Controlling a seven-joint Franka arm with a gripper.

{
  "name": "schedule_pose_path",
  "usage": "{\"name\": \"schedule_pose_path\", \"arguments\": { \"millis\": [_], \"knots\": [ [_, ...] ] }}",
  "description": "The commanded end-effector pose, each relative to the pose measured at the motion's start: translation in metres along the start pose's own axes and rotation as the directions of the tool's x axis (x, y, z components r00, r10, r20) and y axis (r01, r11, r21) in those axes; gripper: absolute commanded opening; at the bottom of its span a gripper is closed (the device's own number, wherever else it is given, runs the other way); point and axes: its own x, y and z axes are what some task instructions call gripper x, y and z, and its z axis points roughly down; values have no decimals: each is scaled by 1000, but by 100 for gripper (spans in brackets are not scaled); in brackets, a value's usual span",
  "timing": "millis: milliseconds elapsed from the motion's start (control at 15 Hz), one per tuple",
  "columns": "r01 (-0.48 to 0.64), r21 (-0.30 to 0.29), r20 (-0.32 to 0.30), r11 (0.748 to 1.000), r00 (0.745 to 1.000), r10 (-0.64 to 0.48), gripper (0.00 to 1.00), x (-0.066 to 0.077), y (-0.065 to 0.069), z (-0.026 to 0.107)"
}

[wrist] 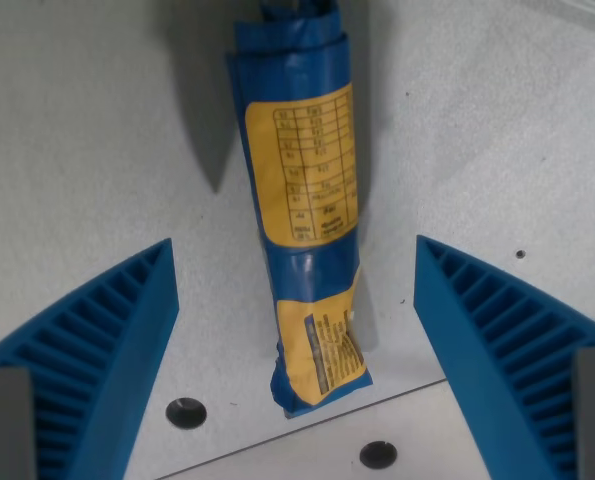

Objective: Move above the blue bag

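Note:
A blue bag (pixel 302 200) with yellow printed labels lies lengthwise on the grey surface, running from the top of the wrist view down to the lower middle. My gripper (pixel 295 265) is open. Its two blue ribbed fingers, the left one (pixel 97 350) and the right one (pixel 507 340), stand wide apart on either side of the bag without touching it. The bag's lower end (pixel 317 375) lies between the fingertips. Its upper end runs out of the view at the top.
The grey table surface (pixel 87 130) has a panel seam and two dark holes (pixel 186 411) (pixel 377 454) near the bottom. A finger's dark shadow (pixel 202 110) falls left of the bag. A small dark speck (pixel 520 254) lies at the right.

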Motion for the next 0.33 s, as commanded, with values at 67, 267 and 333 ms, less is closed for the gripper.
{"name": "schedule_pose_path", "arguments": {
  "millis": [67,267,333],
  "knots": [
    [-21,20,-89,1000,996,23,100,-3,5,5],
    [-20,19,-90,1000,996,22,100,-3,5,5],
    [-20,19,-90,1000,996,22,100,-3,5,5]
  ]
}}
